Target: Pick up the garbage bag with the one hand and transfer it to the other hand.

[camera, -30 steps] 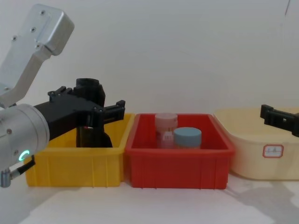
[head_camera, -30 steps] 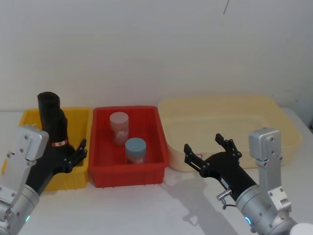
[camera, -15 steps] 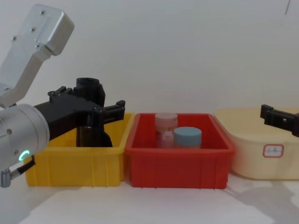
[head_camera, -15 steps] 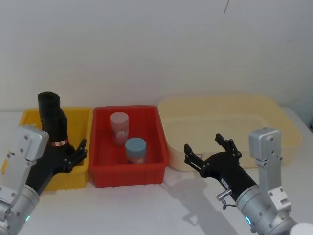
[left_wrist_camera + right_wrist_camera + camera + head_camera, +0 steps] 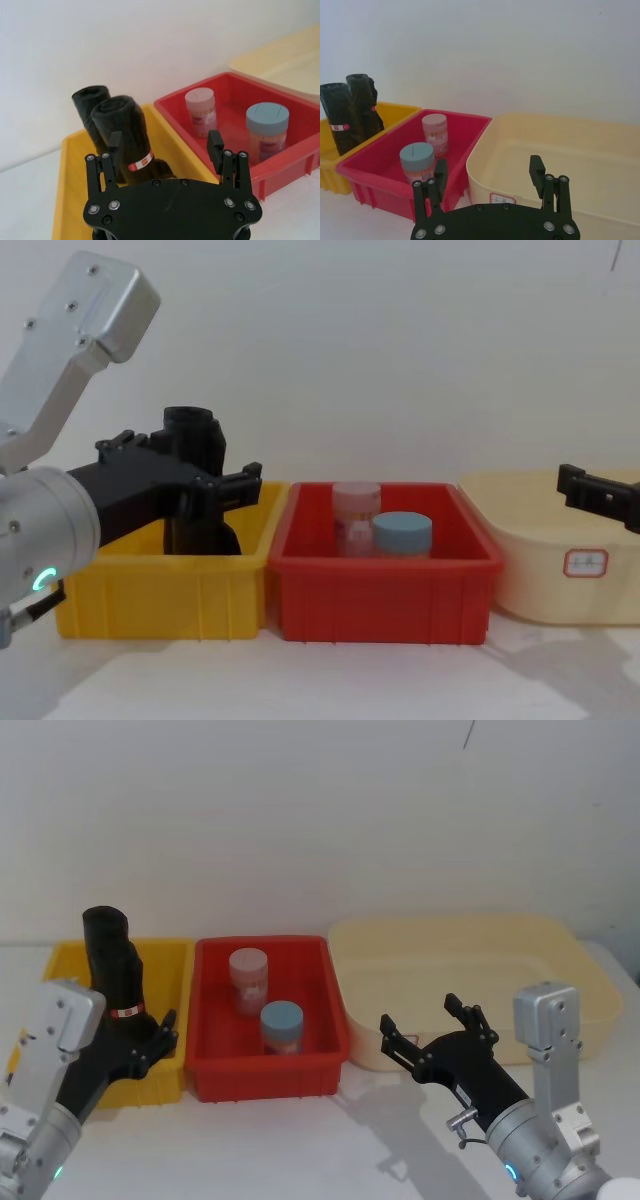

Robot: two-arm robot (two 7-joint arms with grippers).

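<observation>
Left gripper [image 5: 165, 140] sits slightly back toward robot versus a second ago. Tall black crinkled-plastic garbage bag [image 5: 131, 135], tight roll with narrow red-and-white label band, unmoved: leans in yellow rectangular plastic bin [image 5: 160, 590], against plain black roll [image 5: 90, 100]. Bag just beyond spread fingers [image 5: 115, 142], ungripped. Right gripper [image 5: 420, 1015] hovers before smooth cream plastic tub [image 5: 560, 950], fingers apart.

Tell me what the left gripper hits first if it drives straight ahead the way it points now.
Most likely the garbage bag standing in the yellow bin: the open left gripper points at it, the roll nearer one finger than centred. How far off it stands is unclear.
</observation>
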